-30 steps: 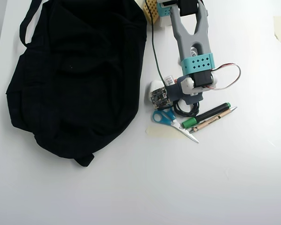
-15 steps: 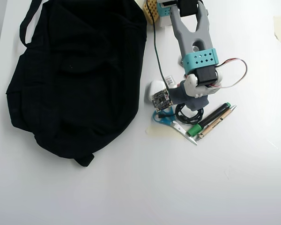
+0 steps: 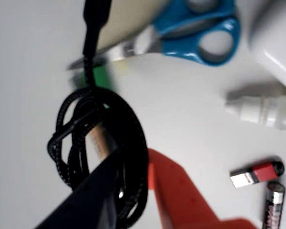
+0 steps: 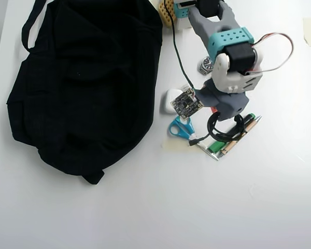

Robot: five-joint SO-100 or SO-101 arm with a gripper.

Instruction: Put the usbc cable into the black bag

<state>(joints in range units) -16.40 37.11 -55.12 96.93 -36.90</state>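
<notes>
The usbc cable (image 4: 221, 134), a black braided coil, hangs from my gripper (image 4: 224, 118), just above the scissors and pens, with one plug end (image 4: 195, 139) trailing to the left. In the wrist view the coil (image 3: 128, 133) is pinched between a dark finger (image 3: 88, 198) and an orange finger (image 3: 181, 198) of my gripper (image 3: 131, 160), and a straight cable end (image 3: 94, 24) points up. The black bag (image 4: 83, 83) lies flat across the left of the overhead view, its strap loop (image 4: 30, 23) at top left. The gripper is well right of the bag.
Blue-handled scissors (image 4: 180, 128) and a green-capped marker (image 4: 233, 136) with a pen lie under the coil. A white rounded object (image 4: 169, 100) sits by the bag's edge. The wrist view shows a white dropper bottle (image 3: 260, 112), a small red stick (image 3: 257, 173) and a battery (image 3: 275, 205).
The arm has risen and swung a little right, lifting the coiled cable off the table. The marker and pen have shifted slightly. The bag has not moved.
</notes>
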